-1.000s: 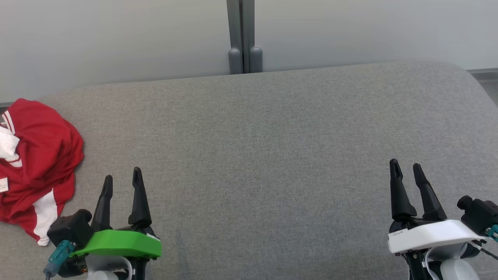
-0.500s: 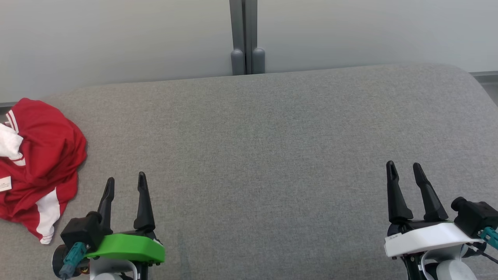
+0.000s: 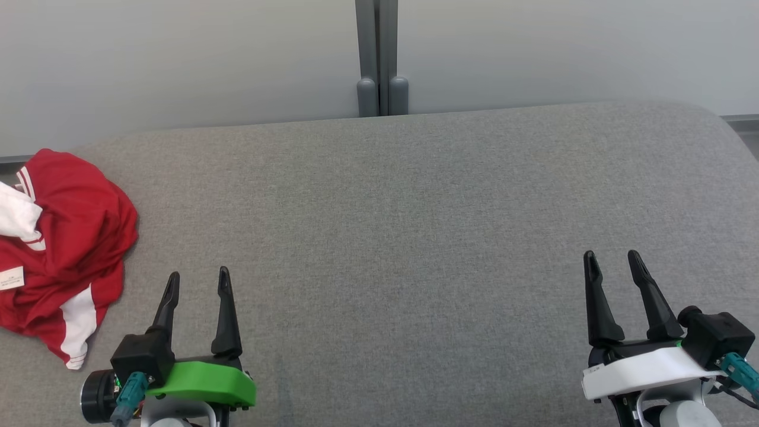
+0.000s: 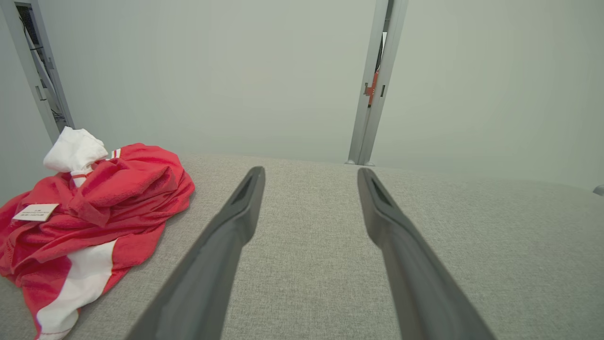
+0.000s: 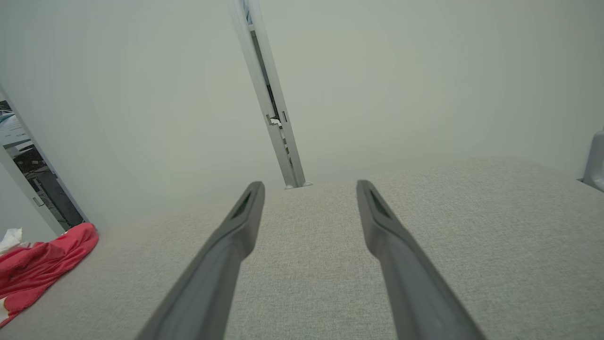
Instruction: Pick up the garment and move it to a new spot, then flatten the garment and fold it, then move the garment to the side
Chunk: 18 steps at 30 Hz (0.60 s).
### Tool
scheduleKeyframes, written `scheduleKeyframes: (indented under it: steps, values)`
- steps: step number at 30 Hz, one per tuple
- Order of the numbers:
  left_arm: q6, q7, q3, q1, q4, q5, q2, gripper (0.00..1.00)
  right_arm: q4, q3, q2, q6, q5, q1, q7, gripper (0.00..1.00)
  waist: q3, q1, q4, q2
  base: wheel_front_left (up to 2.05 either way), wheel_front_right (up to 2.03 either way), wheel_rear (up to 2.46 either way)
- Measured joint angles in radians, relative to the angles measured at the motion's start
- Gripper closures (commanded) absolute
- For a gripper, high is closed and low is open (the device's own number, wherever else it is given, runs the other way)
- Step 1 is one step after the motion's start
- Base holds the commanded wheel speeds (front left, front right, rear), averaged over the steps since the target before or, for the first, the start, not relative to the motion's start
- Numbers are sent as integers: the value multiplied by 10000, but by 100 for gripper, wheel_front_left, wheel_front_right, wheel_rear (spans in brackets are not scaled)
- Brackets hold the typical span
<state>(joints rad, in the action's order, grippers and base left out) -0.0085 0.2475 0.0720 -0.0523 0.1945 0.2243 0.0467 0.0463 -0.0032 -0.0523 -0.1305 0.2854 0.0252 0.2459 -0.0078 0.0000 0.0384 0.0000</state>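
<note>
**Two open pincers, garment untouched: step one not begun**

Both pincers empty. The left pincer [image 3: 198,274] has its fingers spread with nothing between them, and so does the right pincer [image 3: 611,255]. Both hover well above the grey padded surface [image 3: 385,201] with tips pointing away from the robot.

The garment [image 3: 71,237], red with white panels and a small label, lies crumpled in a heap. It is off to the left pincer's outer side and slightly ahead of its tips, near but apart. It is well apart from the right pincer, across the whole surface.

Step in hand, as I judge it: the first one, pick up and relocate. No contact yet.

The next move calls for the left pincer to swing outward to the heap, come down onto a raised fold and close on cloth. The open stretch between the two pincers looks the likely new spot. The heap is bunched, so a grab may take several layers.

Versus a second ago: the whole head view has slid a little, with the post [image 3: 382,59] and the garment sitting further right, so that is the camera moving. The garment's folds look the same. The left pincer sits a bit lower in the view and its wrist looks slightly turned. Both were spread then too.
</note>
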Motion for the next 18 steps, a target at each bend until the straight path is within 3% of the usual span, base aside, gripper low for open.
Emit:
scheduleKeyframes:
  steps: [18]
  values:
    - [251, -627, 136, 182, -418, -290, 40, 0, 23, 58, 0, 0, -644, 99, 169, 0, -47, 0, 39, 0, 0, 0, 0]
